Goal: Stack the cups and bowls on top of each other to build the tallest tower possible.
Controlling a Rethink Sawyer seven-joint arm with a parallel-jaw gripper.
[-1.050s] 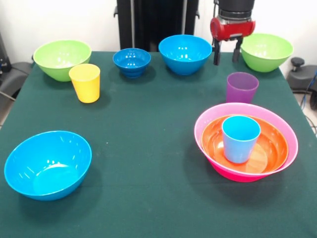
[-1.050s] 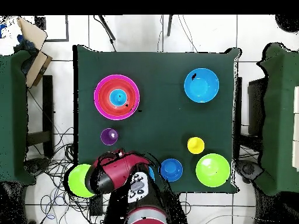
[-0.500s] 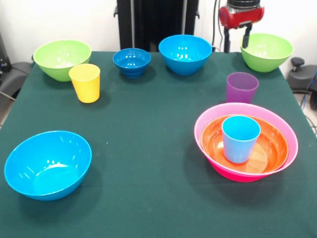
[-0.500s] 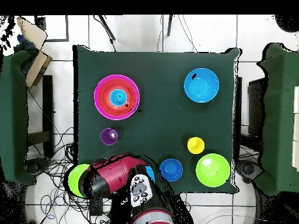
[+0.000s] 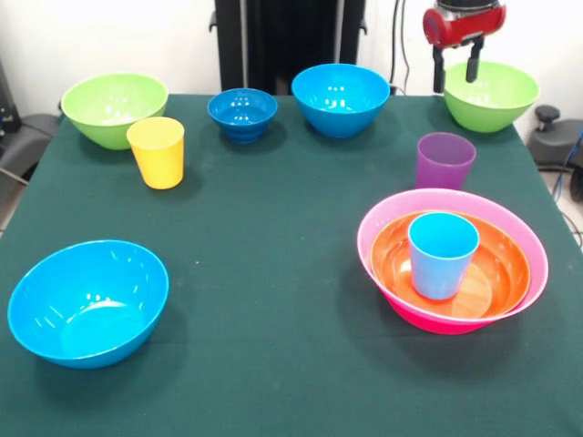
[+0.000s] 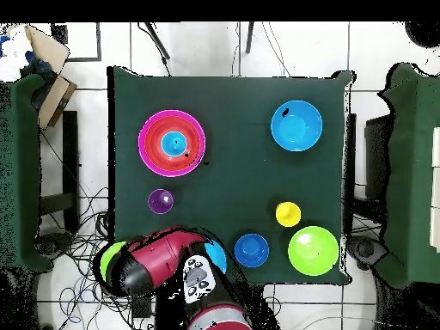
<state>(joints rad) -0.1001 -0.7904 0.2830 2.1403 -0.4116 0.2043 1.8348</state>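
My gripper [image 5: 455, 75] hangs with fingers apart and empty right over the near rim of the far-right green bowl [image 5: 492, 98]; the tower [image 5: 453, 260] lies well nearer, front right

Green table cloth [image 5: 273, 228], cardboard box [image 6: 47, 53] on side table, floor cables [image 6: 82, 236]

No readable text, label, brand, number or sign shows in either view.

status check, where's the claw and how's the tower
Claw open, empty, above lime bowl. Tower: pink, orange, blue cup. Nothing blocking.
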